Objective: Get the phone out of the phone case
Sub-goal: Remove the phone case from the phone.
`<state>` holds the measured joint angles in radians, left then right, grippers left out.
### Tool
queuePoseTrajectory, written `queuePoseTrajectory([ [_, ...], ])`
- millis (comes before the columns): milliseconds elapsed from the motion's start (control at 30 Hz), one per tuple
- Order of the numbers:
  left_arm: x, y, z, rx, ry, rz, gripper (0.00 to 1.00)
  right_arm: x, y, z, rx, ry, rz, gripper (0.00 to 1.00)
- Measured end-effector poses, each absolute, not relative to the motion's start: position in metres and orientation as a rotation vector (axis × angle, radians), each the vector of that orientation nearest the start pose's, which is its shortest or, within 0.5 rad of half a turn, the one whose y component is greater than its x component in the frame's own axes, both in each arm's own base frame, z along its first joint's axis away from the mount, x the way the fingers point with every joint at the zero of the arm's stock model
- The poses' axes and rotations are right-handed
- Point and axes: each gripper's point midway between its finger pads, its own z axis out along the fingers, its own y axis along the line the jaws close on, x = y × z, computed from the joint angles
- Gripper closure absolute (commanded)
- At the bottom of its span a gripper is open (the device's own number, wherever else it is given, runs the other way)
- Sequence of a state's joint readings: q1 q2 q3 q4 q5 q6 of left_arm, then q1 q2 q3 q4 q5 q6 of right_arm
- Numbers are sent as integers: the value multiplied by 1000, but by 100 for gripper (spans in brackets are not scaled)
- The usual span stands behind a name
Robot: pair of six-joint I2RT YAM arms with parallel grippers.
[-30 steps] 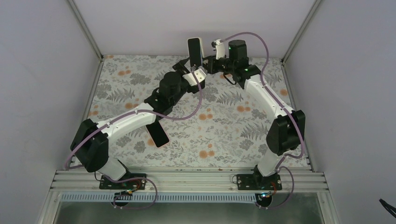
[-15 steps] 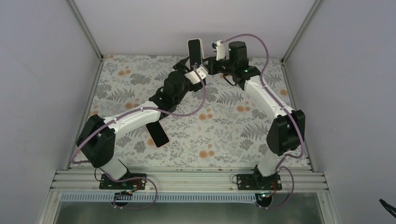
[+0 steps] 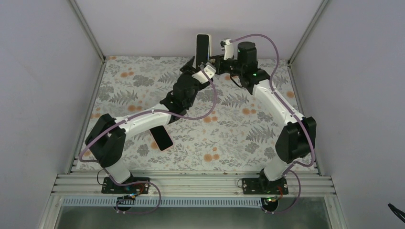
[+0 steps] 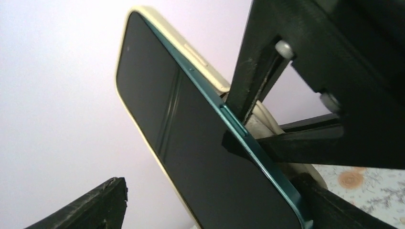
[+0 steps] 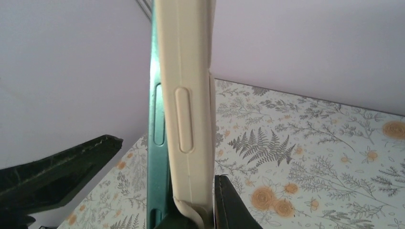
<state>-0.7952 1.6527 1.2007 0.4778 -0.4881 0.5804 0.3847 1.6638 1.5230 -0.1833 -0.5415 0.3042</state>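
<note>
The phone [image 3: 203,45], black screen with a teal rim, stands upright in the air at the back of the table, still partly in its cream case [image 5: 186,95]. My right gripper [image 3: 215,64] is shut on the case's side wall [image 4: 210,71], which is peeled away from the teal edge [image 5: 155,143]. My left gripper [image 3: 198,67] sits around the phone's lower end with its jaws apart. In the left wrist view its left finger [image 4: 95,205] stands clear of the screen [image 4: 181,143], and the other finger is in sight beside the phone's teal edge.
A flat black object [image 3: 161,137] lies on the floral table cover [image 3: 229,138] under my left forearm. The enclosure's back wall [image 3: 157,24] is close behind the phone, and the side walls rise at left and right.
Both grippers and the phone have moved a little to the right. My left arm has stretched further forward.
</note>
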Motion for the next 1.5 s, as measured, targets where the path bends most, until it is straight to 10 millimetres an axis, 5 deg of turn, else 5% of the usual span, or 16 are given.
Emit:
queuePoseTrajectory([
  [233, 419, -303, 338, 554, 1347, 308, 23, 434, 275, 336, -455, 1860, 1046, 97],
  [400, 419, -296, 353, 505, 1300, 344, 50, 429, 279, 347, -466, 1817, 1092, 97],
  [833, 425, -306, 360, 487, 1250, 340, 53, 430, 276, 361, -485, 1755, 1109, 97],
  [1033, 428, -314, 357, 502, 1274, 294, 83, 432, 273, 361, -482, 1746, 1105, 97],
  [1233, 435, -315, 354, 476, 1301, 298, 97, 435, 272, 360, -469, 1749, 1106, 97],
  [1500, 437, -315, 346, 491, 1327, 307, 98, 439, 270, 348, -442, 1803, 1080, 97],
])
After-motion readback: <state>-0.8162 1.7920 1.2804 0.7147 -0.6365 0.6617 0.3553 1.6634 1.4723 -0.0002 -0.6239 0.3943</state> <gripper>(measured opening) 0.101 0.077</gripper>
